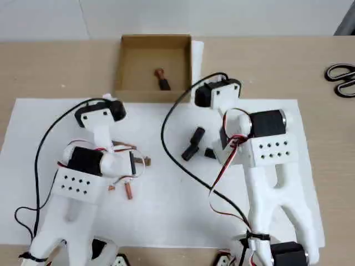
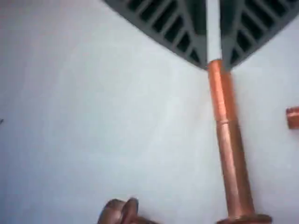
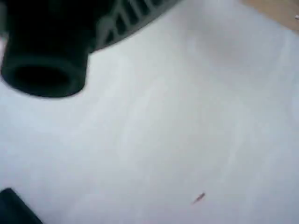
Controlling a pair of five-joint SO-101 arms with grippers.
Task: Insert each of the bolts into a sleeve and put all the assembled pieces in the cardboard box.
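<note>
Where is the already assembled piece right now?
High view: the assembled piece lies inside the cardboard box, toward its wall nearest the arms, beyond the white sheet.

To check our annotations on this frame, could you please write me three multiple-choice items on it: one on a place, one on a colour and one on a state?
1. Where does the assembled piece lie relative to the cardboard box?
A. Outside it, leaning on its wall.
B. Inside it.
C. Balanced on its rim.

2. What colour is the bolt at the left gripper?
A. Copper.
B. Blue.
C. Green.

3. How do the left gripper's fingers stand?
A. Wide open, holding nothing.
B. Shut on nothing.
C. Shut on the bolt's end.

Answers:
1 B: the high view shows the piece on the box's floor.
2 A: the left wrist view shows a copper shank.
3 C: in the left wrist view the fingertips close on the bolt's tip.
</note>
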